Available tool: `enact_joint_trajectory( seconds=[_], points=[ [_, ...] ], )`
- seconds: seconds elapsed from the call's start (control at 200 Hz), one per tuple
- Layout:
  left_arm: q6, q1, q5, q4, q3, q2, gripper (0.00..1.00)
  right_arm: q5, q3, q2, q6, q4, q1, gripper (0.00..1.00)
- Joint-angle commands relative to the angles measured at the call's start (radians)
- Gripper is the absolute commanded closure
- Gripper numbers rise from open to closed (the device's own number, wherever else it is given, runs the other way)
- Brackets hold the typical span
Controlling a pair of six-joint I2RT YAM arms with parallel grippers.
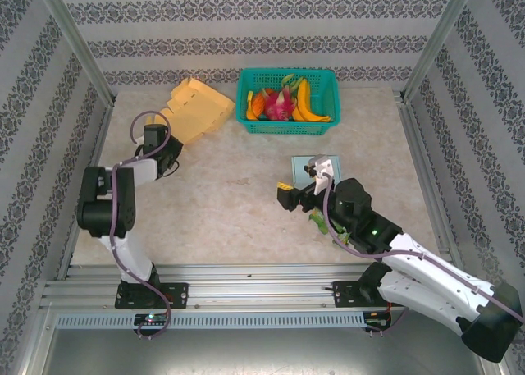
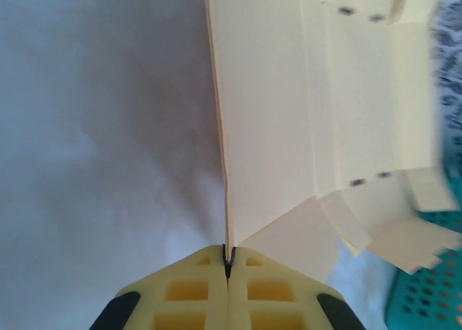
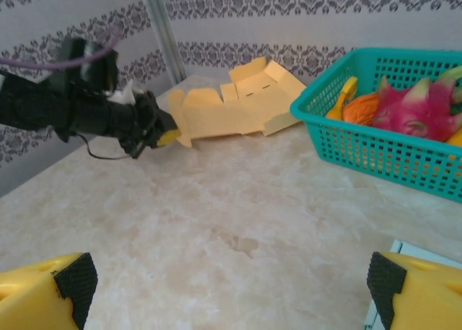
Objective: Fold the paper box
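The moment of a one-sided hold. The paper box [image 1: 197,108], an unfolded yellow blank with its flaps spread, lies at the far left of the table [image 1: 230,203], its right-hand flaps just beside the basket [image 1: 287,127]. The left gripper [image 2: 228,263] is clenched on the near edge of the blank; in its wrist view the sheet runs edge-on into the seam between the two fingers [image 2: 188,294]. The right gripper [image 3: 231,276] is released, its fingers spread wide, and sits near the middle of the table, well apart from the box.

We judge three risks from here.
- **Slipping:** the grip takes only a thin strip of one edge, so the sheet may slide out or swing about the pinch once it is pulled or lifted.
- **Creasing or tearing:** paper held at a single point bends where it pleases, and a fold may form off the scored lines.
- **Snagging:** a loose flap may catch on the mesh wall of the basket if the blank is drawn to the right.

A second hold from the right arm would lessen all three.

The basket, teal and open-topped, stands at the far middle of the table. It holds bananas [image 1: 305,102], a pink dragon fruit [image 1: 279,102] and an orange item [image 1: 256,106] that we cannot identify.
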State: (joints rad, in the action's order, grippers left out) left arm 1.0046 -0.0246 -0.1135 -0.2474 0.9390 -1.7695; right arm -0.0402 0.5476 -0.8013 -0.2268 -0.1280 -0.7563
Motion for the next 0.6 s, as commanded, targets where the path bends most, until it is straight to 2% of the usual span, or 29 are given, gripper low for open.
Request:
enact_joint_trajectory(
  seconds=[0.0,0.115,0.265,0.375,0.485,0.595],
  points=[
    [0.042,0.062,0.057,0.025,-0.115,0.206,1.0,-0.03,0.04,-0.003,0.03,0.02,-0.018,0.02],
    [0.112,0.172,0.202,0.126,-0.285,0.5,1.0,-0.045,0.043,0.01,0.031,0.033,-0.024,0.02],
    [0.273,0.428,0.456,0.429,-0.444,0.917,1.0,-0.053,0.04,0.015,0.029,0.037,-0.026,0.02],
    [0.4,0.586,0.526,0.531,-0.568,1.175,1.0,-0.056,0.04,-0.005,0.027,0.03,-0.028,0.02],
    [0.457,0.719,0.567,0.597,-0.604,1.269,1.0,-0.062,0.043,-0.04,0.027,0.024,-0.028,0.02],
    [0.464,0.848,0.591,0.557,-0.577,1.18,1.0,-0.092,0.045,-0.081,0.033,0.025,-0.028,0.02]
  ],
)
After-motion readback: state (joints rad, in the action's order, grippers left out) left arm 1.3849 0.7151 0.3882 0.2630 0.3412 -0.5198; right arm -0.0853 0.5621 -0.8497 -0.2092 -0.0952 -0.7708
